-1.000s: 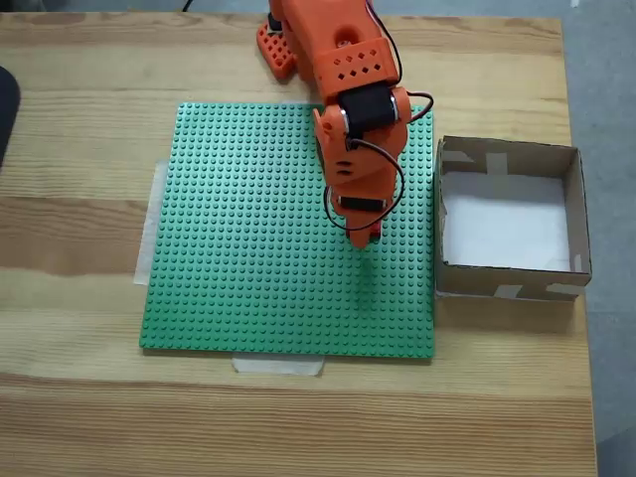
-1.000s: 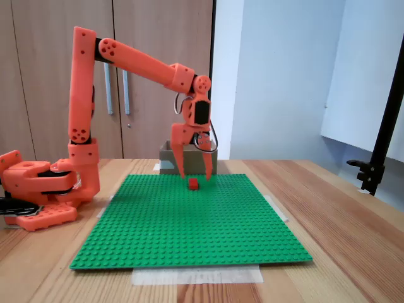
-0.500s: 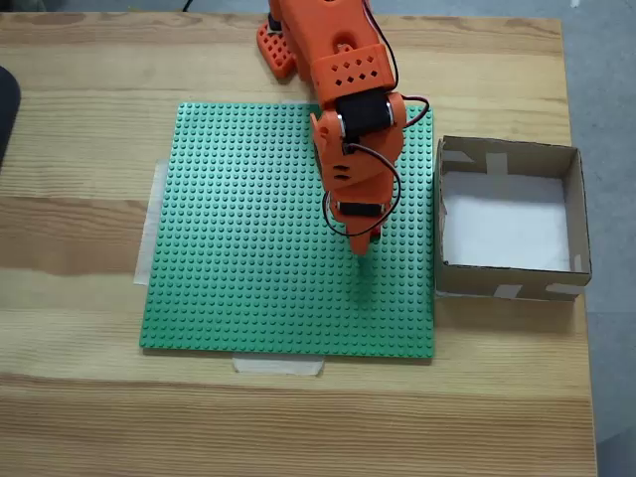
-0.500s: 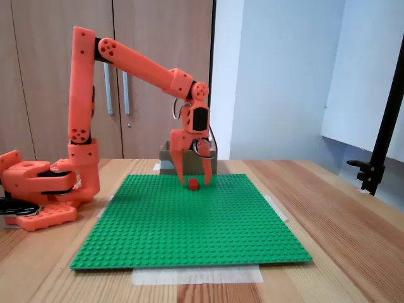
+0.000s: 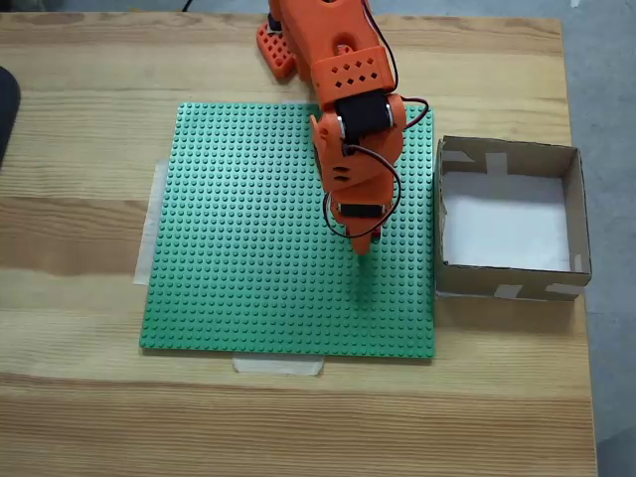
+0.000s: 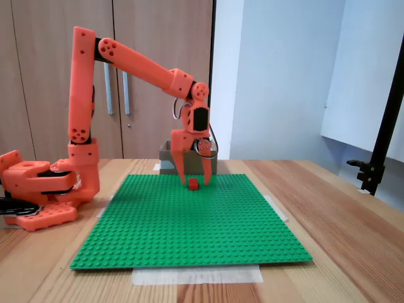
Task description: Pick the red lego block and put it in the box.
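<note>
Wooden bench (image 5: 79,149), green baseplate (image 5: 248,248) mid-surface; claw (image 6: 194,182) spread wide, straddling the red lego block (image 6: 193,184), gripping nothing. Box (image 5: 575,214) at baseplate's right edge, white floor bare.

Having dropped lower since a second ago: gripper (image 6: 194,182) now sitting down at the level of the red lego block (image 6: 193,184), the open fingers (image 6: 179,169) straddling it on either side in a fixed view, where a second ago hanging slightly higher and a touch further right. Forearm tilting steeper, the wrist joint sitting a little lower. In the downward-looking fixed view, gripper (image 5: 363,243) having shifted slightly toward the lower edge. Barely moving over the last half second.
</note>
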